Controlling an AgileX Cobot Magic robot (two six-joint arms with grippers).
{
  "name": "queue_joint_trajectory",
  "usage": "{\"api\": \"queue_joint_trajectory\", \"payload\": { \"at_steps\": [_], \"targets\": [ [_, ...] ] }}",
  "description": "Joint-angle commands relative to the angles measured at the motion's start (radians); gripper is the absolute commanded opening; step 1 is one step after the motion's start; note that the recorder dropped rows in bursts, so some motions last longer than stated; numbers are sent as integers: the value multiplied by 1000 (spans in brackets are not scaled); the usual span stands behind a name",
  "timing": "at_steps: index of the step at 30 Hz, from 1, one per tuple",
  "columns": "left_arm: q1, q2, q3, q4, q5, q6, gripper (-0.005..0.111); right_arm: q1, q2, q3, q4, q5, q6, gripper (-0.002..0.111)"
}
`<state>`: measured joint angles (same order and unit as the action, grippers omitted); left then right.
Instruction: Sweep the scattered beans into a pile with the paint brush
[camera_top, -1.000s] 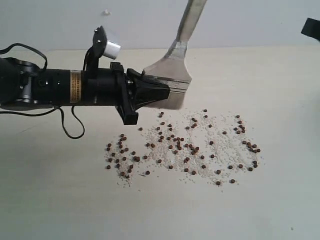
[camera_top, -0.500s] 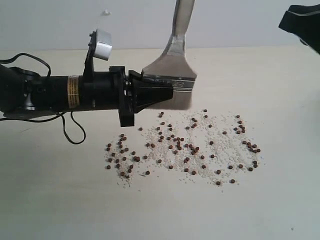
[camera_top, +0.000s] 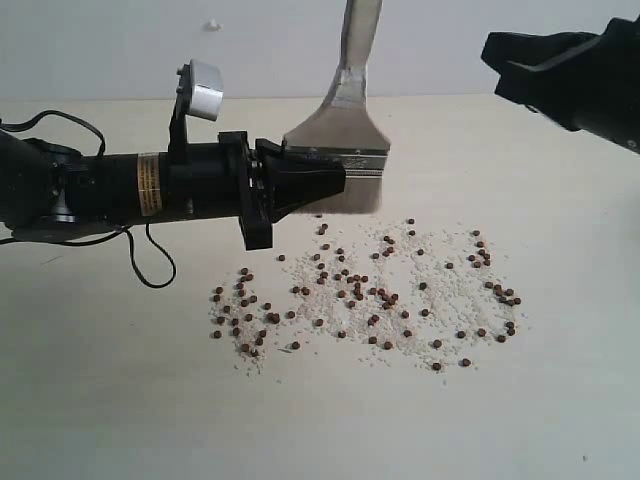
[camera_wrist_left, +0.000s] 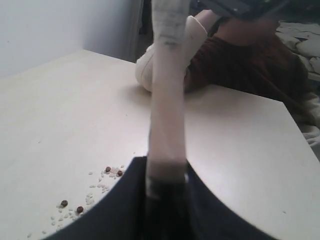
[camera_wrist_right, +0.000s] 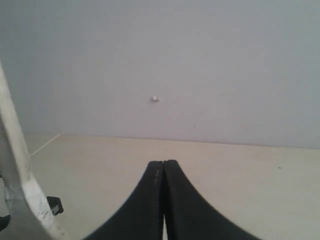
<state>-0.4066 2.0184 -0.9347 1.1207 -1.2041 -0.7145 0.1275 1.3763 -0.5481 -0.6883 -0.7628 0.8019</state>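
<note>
The paint brush (camera_top: 340, 135) stands nearly upright, handle up, bristles hanging well above the table behind the beans. My left gripper (camera_top: 330, 182) reaches in from the left and is shut on its silver ferrule. In the left wrist view the pale handle of the brush (camera_wrist_left: 168, 100) rises from between the dark jaws of my left gripper (camera_wrist_left: 167, 172). The beans (camera_top: 370, 295) lie scattered with whitish crumbs in a wide band; a few beans (camera_wrist_left: 113, 171) show beside the jaws. My right gripper (camera_top: 495, 52) hovers at upper right, shut and empty, as the right gripper (camera_wrist_right: 163, 163) shows.
The pale table (camera_top: 560, 400) extends around the scatter, with a grey wall (camera_top: 120, 50) behind. A black cable (camera_top: 150, 265) loops under the left arm. The brush handle (camera_wrist_right: 15, 165) appears at the edge of the right wrist view.
My right arm has come in from the upper right toward the brush handle. The brush has swung more upright and the left gripper has risen a little.
</note>
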Motion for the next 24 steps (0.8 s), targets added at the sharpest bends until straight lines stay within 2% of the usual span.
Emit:
{"api": "queue_joint_trajectory", "payload": {
  "at_steps": [1, 6, 9, 13, 24],
  "targets": [
    [-2, 1, 4, -25, 4, 4, 0, 87, 17, -9, 113, -40, -147, 0],
    [-2, 1, 4, -18, 4, 1, 0, 211, 26, -74, 264, 78, -286, 0],
    [-2, 1, 4, -13, 6, 1, 0, 264, 46, -132, 269, 151, -307, 0],
    [-2, 1, 4, -13, 6, 1, 0, 316, 67, -180, 269, 157, -302, 0],
    [-2, 1, 4, -3, 34, 1, 0, 361, 104, -219, 276, 192, -292, 0]
  ]
}}
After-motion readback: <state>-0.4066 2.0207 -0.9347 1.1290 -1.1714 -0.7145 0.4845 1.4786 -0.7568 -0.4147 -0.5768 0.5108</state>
